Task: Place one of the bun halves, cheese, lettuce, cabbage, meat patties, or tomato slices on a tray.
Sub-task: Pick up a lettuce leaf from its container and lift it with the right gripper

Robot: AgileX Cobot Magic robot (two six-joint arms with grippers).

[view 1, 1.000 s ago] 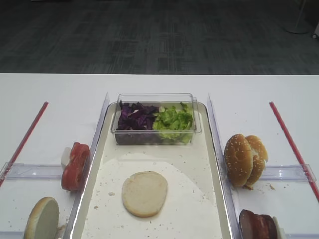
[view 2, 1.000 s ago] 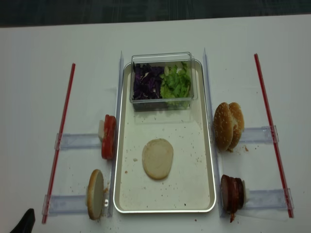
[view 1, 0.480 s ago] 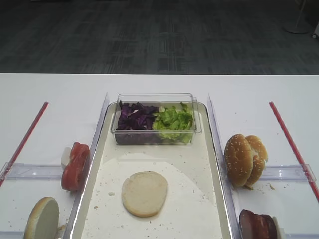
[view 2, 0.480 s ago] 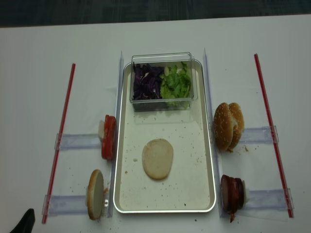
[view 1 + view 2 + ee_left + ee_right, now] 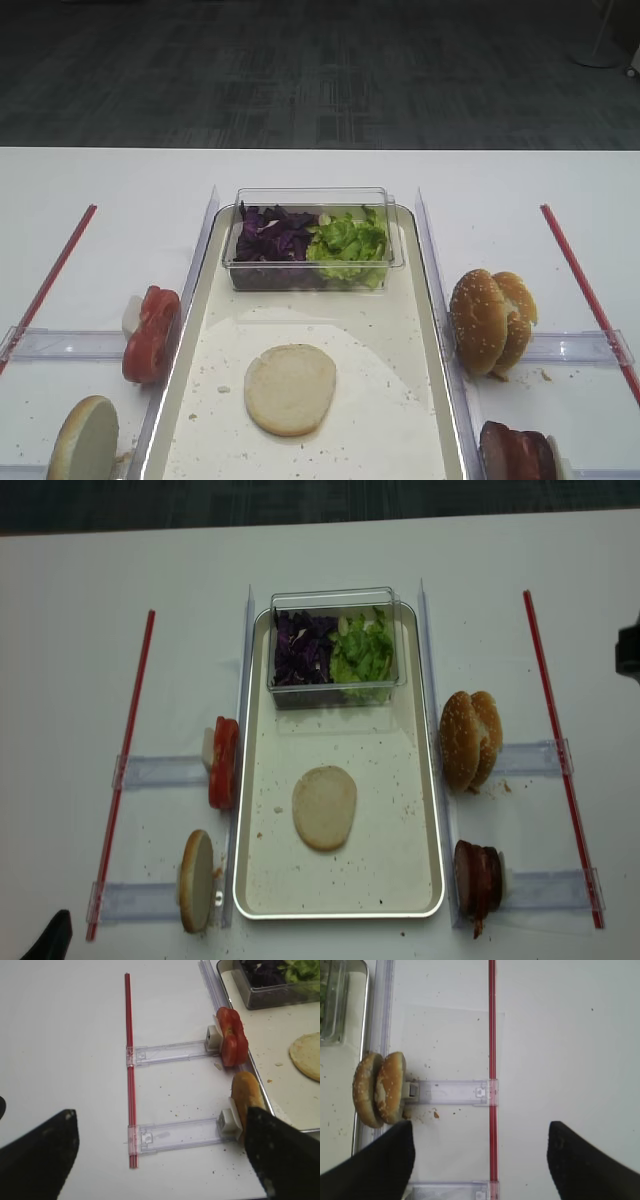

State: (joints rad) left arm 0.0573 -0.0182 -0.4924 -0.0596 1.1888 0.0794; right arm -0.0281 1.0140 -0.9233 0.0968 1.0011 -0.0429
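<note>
1. One pale, flat-faced round bun half (image 5: 290,389) already lies cut side up on the cream, crumb-speckled floor of the long silver-rimmed tray (image 5: 436,330), near the tray's middle. By the look of it, one item is placed, and any further layer is not yet there.

2. At the tray's far end stands a clear plastic tub (image 5: 312,238) holding dark purple shredded cabbage (image 5: 272,234) and light-green lettuce leaves (image 5: 347,243).

3. Off the tray's left rim, red tomato slices (image 5: 150,333) stand on edge, and nearer the front another tan bun half (image 5: 84,441) stands on edge too.

4. Off the tray's right rim stand two sesame-seeded bun halves (image 5: 491,320), with dark reddish-brown meat patties (image 5: 515,453) further toward the front.

5. The right gripper (image 5: 479,1160) has its jaws spread wide and empty over the white worktop (image 5: 110,190); the sesame buns sit just beside its left finger, between it and the tray.

6. The left gripper (image 5: 160,1152) is likewise spread and holding nothing, on the tray's left side; the edge-standing bun half sits close by one finger, the tomato slices a little beyond.

7. My guess is either stack could be reached next.
</note>
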